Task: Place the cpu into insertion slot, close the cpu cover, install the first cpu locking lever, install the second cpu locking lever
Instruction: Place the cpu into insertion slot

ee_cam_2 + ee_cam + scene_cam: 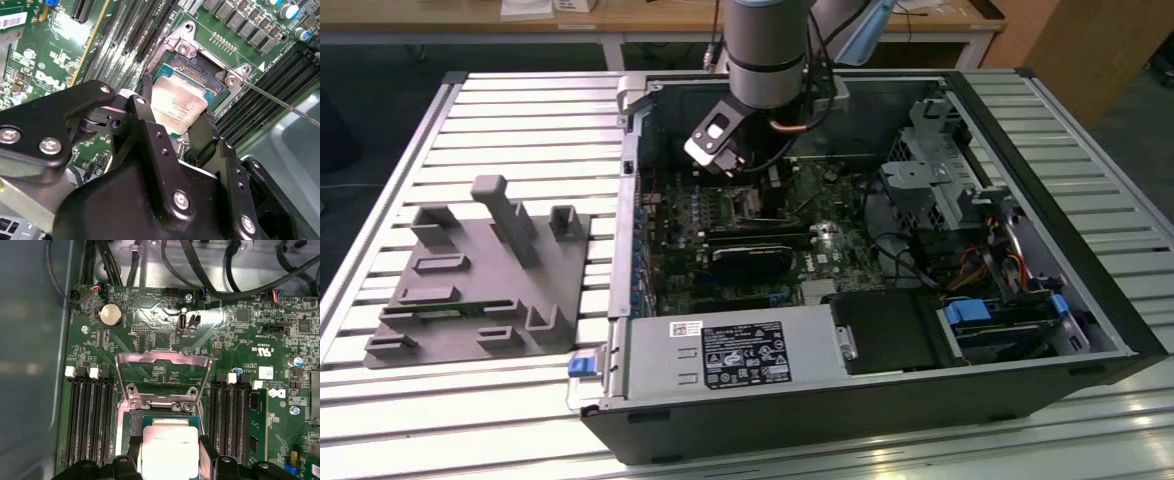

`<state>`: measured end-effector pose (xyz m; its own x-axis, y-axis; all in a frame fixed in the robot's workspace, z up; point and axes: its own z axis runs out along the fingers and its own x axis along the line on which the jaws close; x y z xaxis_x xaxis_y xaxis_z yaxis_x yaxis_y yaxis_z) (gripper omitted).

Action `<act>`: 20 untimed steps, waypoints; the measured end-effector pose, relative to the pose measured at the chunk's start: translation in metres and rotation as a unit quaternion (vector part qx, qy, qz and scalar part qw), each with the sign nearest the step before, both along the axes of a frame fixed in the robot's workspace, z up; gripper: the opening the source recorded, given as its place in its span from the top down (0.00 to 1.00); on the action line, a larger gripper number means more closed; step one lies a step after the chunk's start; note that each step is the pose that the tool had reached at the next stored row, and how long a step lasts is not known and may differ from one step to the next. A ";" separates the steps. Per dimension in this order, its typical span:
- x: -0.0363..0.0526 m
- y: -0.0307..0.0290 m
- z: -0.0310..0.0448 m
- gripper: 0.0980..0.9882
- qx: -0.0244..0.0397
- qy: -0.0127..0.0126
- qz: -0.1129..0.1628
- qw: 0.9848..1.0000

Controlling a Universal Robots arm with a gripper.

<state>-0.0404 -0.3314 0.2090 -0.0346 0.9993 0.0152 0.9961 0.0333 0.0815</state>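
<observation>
Here is the arm, plunged into the open computer case (1062,262), with the gripper (174,120) at about eleven o'clock from the case's middle in the exterior view. In the second wrist view the black fingers (204,135) pinch the cpu (177,102) by two opposite edges, its pale metal face up. The chip sits right at the insertion slot (197,66), with its green border over the dark socket. Whether it is fully seated, I cannot tell.

The cpu cover (162,358) is flipped open, standing up off its hinge at the socket's edge, its cut-out centre showing green board behind. One thin locking lever (280,102) angles away from a socket corner, unlatched. Long black memory slots (87,415) flank the socket on both sides in the first wrist view, and a coin battery (109,314) lies on the board beyond the cover.

In the exterior view, a grey fixture block (480,280) lies on the slatted table (520,100) at nine o'clock from the case, well apart from the arm.
</observation>
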 end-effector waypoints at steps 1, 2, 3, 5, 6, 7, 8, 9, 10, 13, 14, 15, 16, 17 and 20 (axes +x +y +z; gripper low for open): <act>-0.0004 0.0003 -0.0004 0.51 0.000 0.000 -0.003 1.000; -0.0010 0.0006 -0.0007 0.51 0.000 0.000 -0.006 1.000; -0.0015 0.0007 -0.0011 0.51 0.000 0.000 -0.008 1.000; -0.0021 0.0014 -0.0020 0.51 0.000 0.000 -0.013 1.000; -0.0021 0.0020 -0.0027 0.51 0.000 0.000 -0.015 1.000; -0.0021 0.0027 -0.0034 0.51 0.000 0.000 -0.015 1.000; -0.0022 0.0034 -0.0042 0.51 0.000 0.000 -0.016 1.000; -0.0022 0.0042 -0.0049 0.51 0.000 0.000 -0.016 1.000; -0.0022 0.0048 -0.0055 0.51 0.000 0.000 -0.016 1.000; -0.0022 0.0059 -0.0078 0.51 0.000 0.000 -0.016 1.000; -0.0022 0.0061 -0.0086 0.51 0.000 0.000 -0.016 1.000; -0.0025 0.0062 -0.0092 0.51 0.000 0.000 -0.016 1.000; -0.0029 0.0062 -0.0095 0.51 0.000 0.000 -0.016 1.000; -0.0031 0.0062 -0.0100 0.51 0.000 0.000 -0.016 1.000; -0.0037 0.0062 -0.0117 0.51 0.000 0.000 -0.016 1.000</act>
